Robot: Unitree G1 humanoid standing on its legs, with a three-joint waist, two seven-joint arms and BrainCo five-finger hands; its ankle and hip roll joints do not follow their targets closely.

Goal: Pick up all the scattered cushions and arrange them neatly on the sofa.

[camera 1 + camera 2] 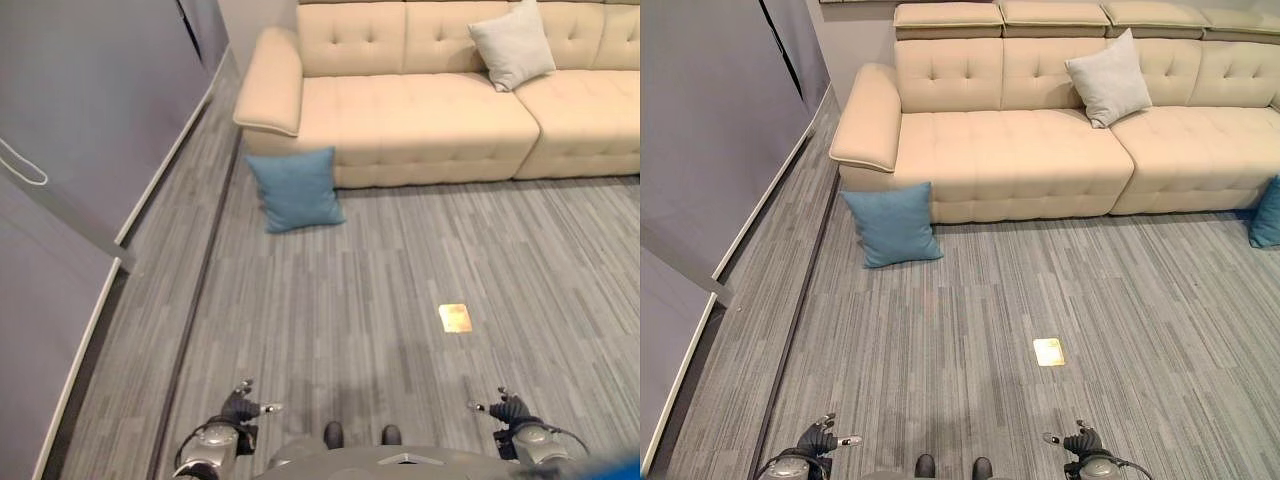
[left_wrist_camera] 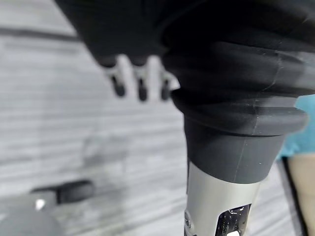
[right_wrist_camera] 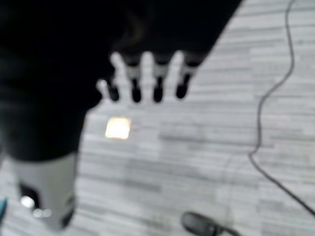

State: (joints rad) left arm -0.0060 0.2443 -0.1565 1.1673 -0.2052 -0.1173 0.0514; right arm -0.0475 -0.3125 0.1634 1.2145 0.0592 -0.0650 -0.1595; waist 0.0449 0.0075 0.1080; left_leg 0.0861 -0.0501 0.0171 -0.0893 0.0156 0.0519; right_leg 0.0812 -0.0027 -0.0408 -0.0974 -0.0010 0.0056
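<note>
A cream, button-tufted upholstered sofa (image 1: pixel 1020 150) spans the far side of the room from about 11 o'clock to 2 o'clock, its right end cut off by the frame edge. Leaning upright against its backrest, at roughly 1 o'clock, is a pale grey square fabric cushion (image 1: pixel 1108 78), sitting where two seat sections meet. On the grey striped carpet floor (image 1: pixel 970 290) at about 11 o'clock, a teal-blue square cushion (image 1: pixel 892 223) stands tilted against the sofa's front, just below the rolled left armrest. A second teal-blue cushion (image 1: pixel 1267 213) shows at 3 o'clock in the right eye view, mostly cut off, so how it rests cannot be made out. A small shiny gold rectangular plate (image 1: pixel 1048 351) is set in the floor at about 5 o'clock, near the robot. Grey wall panels (image 1: pixel 90 120) run along the 9 o'clock side. The left hand (image 1: pixel 240 406) hangs low at 7 o'clock and the right hand (image 1: pixel 508 408) at 5 o'clock, both well apart from every cushion. In the wrist views, the left fingers (image 2: pixel 140 86) and the right fingers (image 3: pixel 157 81) hang loosely extended over bare floor, with nothing in their grasp.
</note>
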